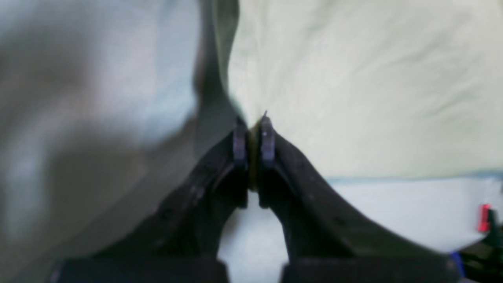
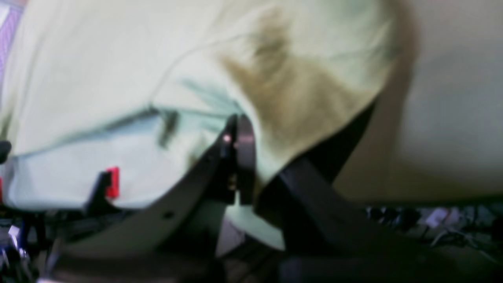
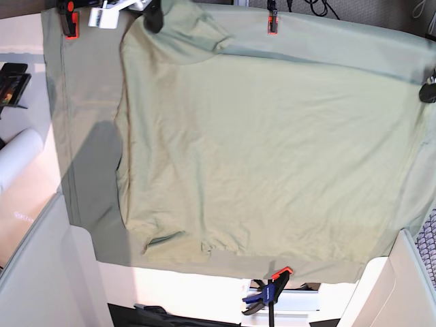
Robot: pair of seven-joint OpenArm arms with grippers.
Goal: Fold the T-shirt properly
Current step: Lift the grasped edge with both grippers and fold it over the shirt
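The pale yellowish-green T-shirt (image 3: 272,150) lies spread and wrinkled over the grey-green table cloth (image 3: 82,102). My right gripper (image 3: 154,18) is at the shirt's far left corner. In the right wrist view the gripper (image 2: 235,129) is shut on a bunched fold of the shirt (image 2: 118,59). My left gripper (image 3: 429,91) is at the shirt's right edge. In the left wrist view the gripper (image 1: 253,129) is shut on the shirt's edge (image 1: 373,78), with a sliver of fabric between the fingers. Both wrist views are blurred.
Orange clamps (image 3: 69,24) (image 3: 272,24) hold the cloth at the far edge. A blue and orange clamp (image 3: 269,293) sits at the front edge. A white roll (image 3: 17,160) and a black device (image 3: 12,80) lie at the left. White panels flank the front corners.
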